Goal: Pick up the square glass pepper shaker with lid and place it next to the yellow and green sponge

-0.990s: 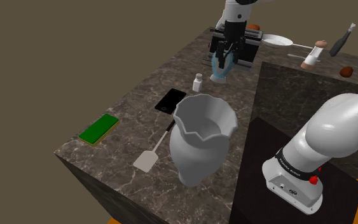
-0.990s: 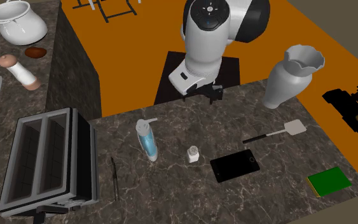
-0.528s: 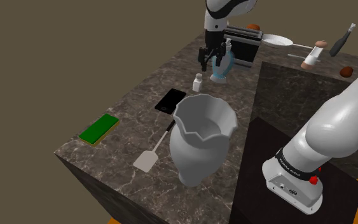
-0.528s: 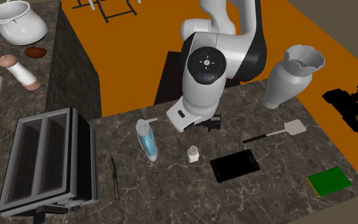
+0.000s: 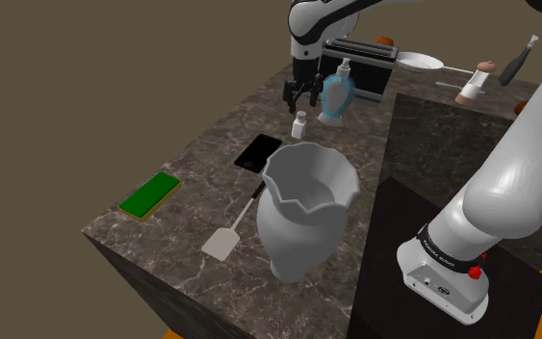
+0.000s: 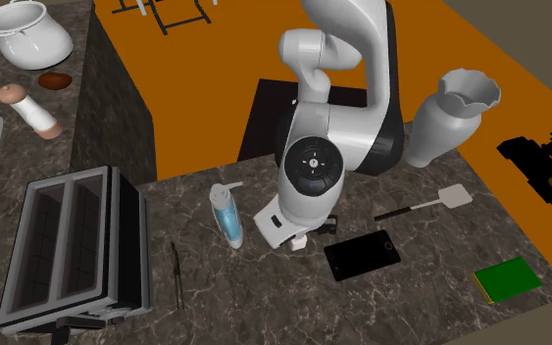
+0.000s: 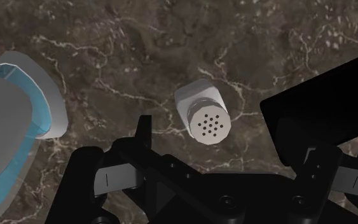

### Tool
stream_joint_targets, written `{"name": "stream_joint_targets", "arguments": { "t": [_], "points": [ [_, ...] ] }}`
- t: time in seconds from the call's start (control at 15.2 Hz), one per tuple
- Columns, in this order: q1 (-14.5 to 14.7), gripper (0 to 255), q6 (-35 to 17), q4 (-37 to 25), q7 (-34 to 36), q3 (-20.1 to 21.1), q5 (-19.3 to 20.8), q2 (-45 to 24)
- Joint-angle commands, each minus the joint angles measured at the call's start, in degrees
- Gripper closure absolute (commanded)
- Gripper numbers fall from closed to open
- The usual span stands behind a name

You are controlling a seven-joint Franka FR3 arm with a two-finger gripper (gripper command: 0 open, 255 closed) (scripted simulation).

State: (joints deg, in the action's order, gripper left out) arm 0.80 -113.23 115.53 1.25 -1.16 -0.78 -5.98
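Now my black claw hangs wide open and empty, directly above the upright whitish square pepper shaker with perforated lid, toward the dark marbled surface's far edge.

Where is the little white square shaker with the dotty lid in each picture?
Shoulder view: the small white square shaker stands just under the open black hand, beside the blue soap bottle.
Second exterior view: mostly hidden behind the arm's round wrist, between the blue soap bottle and the flat black phone.
Wrist view: just ahead of the hand, holed lid facing the camera.
Shared landmark: the blue soap bottle.
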Motion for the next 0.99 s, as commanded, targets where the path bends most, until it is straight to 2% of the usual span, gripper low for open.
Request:
{"name": "stream_joint_targets", "arguments": {
  "t": [0.0, 0.26, 0.73, 0.79, 0.92],
  "points": [
    [0.0, 0, -1.5, 0.9, 0.0, 0.0, 0.0, -0.6],
    [0.0, 0, -4.2, 2.8, 0.0, 0.0, -0.1, -1.4],
    [0.0, 0, -4.2, 2.8, 0.0, 0.0, -0.1, -1.4],
    [0.0, 255, -4.2, 2.8, 0.0, 0.0, -0.1, -1.4],
    [0.0, 255, -4.2, 2.8, 0.0, 0.0, -0.1, -1.4]
  ]
}}
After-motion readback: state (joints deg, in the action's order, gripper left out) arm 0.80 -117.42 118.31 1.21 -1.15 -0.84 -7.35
